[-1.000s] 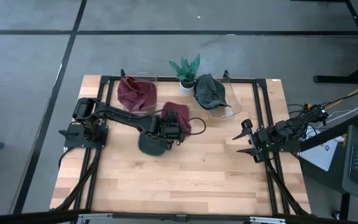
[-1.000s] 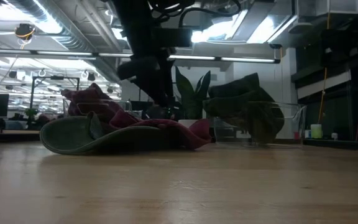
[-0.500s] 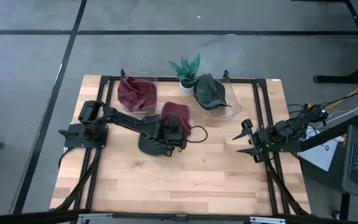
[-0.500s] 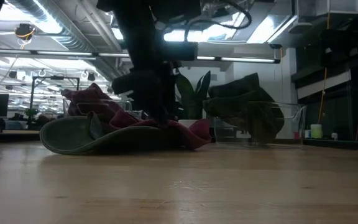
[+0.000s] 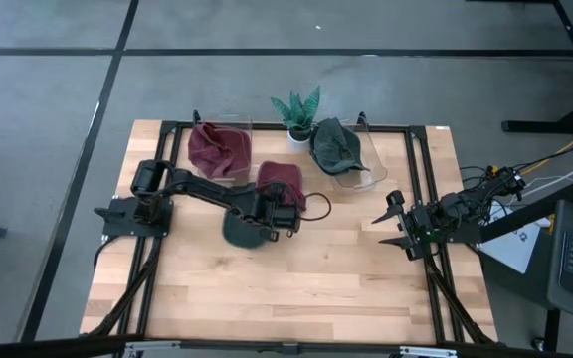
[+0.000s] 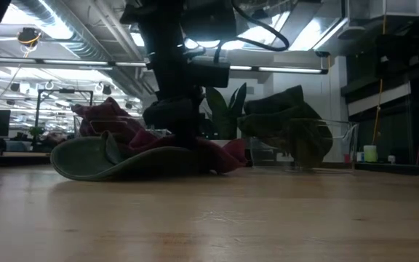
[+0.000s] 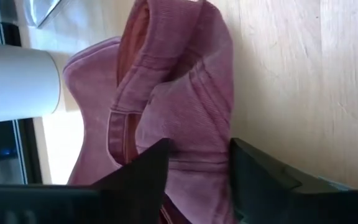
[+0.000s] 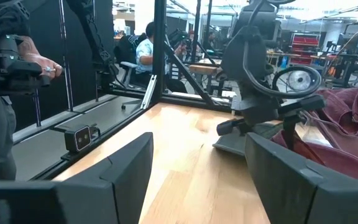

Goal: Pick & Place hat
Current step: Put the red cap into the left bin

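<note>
A maroon hat (image 5: 283, 179) lies crumpled on the table, its near edge resting on a green hat (image 5: 242, 232) that lies flat by its brim (image 6: 100, 159). My left gripper (image 5: 275, 211) is down on the maroon hat (image 7: 179, 81), closing on its cloth. In the low view the left gripper (image 6: 177, 135) stands on the maroon heap (image 6: 224, 154). My right gripper (image 5: 394, 221) waits open near the table's right edge, touching nothing. My left gripper is closing on a raised fold of the maroon hat (image 7: 199, 146) between its two fingers (image 7: 148, 177), coming from above and pointing down. The cloth fills the gap between them; how many layers, I cannot tell. The hat still lies on the table and on the green hat.
Two clear bins stand at the far edge: one holds another maroon hat (image 5: 217, 149), the other a green hat (image 5: 338, 147). A potted plant (image 5: 296, 109) stands between them. Bare wood (image 5: 296, 288) stretches toward the near edge. A person's hand (image 8: 39, 62) shows beyond the table.
My left gripper has come down onto the maroon hat and shifted a little toward the near edge. The maroon cloth under it is pressed lower, and the green hat has nudged slightly. My right arm has kept still.
</note>
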Motion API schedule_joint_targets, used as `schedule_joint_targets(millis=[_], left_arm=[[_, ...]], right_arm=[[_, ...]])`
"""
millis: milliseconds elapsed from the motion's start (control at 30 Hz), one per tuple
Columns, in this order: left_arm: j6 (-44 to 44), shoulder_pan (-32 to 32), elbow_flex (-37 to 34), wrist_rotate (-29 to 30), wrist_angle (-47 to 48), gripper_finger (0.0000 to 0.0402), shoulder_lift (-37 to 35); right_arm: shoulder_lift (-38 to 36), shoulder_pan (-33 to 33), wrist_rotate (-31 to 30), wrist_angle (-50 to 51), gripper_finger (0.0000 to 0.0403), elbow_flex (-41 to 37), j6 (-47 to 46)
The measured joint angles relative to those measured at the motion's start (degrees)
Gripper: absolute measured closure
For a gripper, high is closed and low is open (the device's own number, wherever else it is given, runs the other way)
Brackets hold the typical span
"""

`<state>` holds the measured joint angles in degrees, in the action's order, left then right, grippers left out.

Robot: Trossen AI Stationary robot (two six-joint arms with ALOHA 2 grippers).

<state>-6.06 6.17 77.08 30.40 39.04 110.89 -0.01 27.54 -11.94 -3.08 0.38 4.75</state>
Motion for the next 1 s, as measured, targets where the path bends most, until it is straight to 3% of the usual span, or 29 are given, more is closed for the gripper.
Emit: schedule_joint_targets(millis=[200,367,733,1000], left_arm=[[0.37,0.09,0.0,-1.9,-0.04,0.0324,0.0],[0.28,0.5,0.02,-2.53,-0.5,0.037,-0.34],[-2.82,-0.33,4.79,-3.93,-0.72,0.0393,-5.28],[-2.64,0.39,6.23,-11.31,-0.52,0.0396,-10.86]], right_arm=[[0.0,0.01,0.0,-0.01,0.015,0.0,0.0],[0.0,0.0,0.01,0.01,0.015,0.0,0.0],[0.0,0.01,0.0,-0.03,0.015,0.0,0.0],[0.0,-0.01,0.02,0.01,0.015,0.0,0.0]])
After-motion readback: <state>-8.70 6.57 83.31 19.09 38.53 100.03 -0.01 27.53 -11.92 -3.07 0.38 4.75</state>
